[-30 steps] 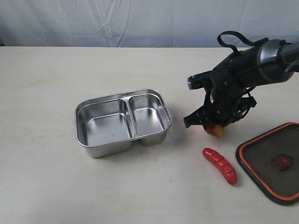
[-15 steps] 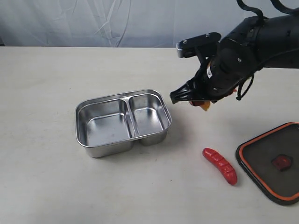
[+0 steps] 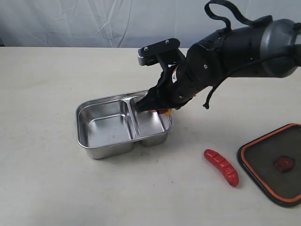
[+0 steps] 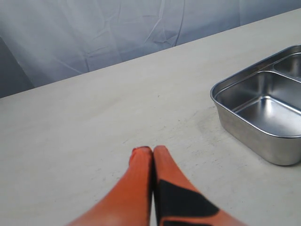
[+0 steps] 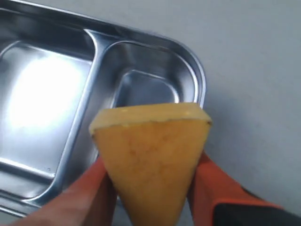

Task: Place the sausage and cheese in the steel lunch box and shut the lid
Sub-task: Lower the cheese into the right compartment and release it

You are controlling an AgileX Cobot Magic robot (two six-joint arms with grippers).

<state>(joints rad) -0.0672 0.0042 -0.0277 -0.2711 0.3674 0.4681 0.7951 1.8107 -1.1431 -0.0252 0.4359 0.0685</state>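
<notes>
- Right gripper (image 3: 156, 108): clamped on the cheese (image 5: 150, 141), one orange finger (image 5: 209, 186) pressed to each slanted side of the wedge; its broad end points away from the wrist.
- Position of the cheese: held in the air over the steel lunch box (image 3: 113, 149), roughly above the smaller compartment (image 3: 150, 121) and near its outer rim; clear of the metal, as far as the exterior view shows.
- Left gripper (image 4: 151, 150): fingers pressed together with nothing between them; high over the bare table (image 4: 70, 117), well apart from the box.
- Larger compartment (image 3: 106, 125): nothing in it; the smaller one likewise.
- Sausage (image 3: 221, 167): lying on the table between the box and the lid (image 3: 263, 155); touching neither.
- Lid: flat on the table at the right edge of the exterior view, orange rim showing; partly cut off by the frame.
- Step in hand (judgement): delivery of the cheese, the first of the two items; nothing is placed yet, so the task is at an early stage.
- Next move (judgement): centre the wedge inside the compartment walls, lower it, then part the fingers; a release too near the rim could tip the cheese outside; the sausage and the lid remain to be dealt with.
</notes>
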